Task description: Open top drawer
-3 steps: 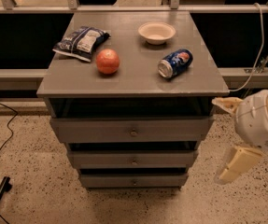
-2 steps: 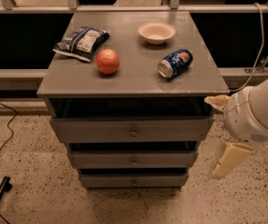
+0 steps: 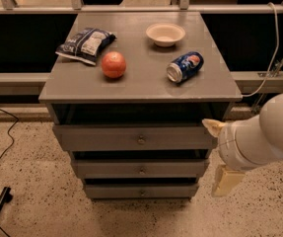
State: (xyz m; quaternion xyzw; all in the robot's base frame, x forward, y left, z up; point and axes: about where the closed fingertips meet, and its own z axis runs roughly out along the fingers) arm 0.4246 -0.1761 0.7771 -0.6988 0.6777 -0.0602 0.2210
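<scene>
From where I stand no lettering, number or brand can be read anywhere. The blue can [image 3: 185, 66] lying on its side right of centre shows red and white marks too smeared to spell out, and the dark bag [image 3: 86, 44] in the upper left carries a pale label patch whose print is illegible. The gripper [image 3: 213, 157] at the lower right, its two cream fingers spread apart, bears no marking.
</scene>
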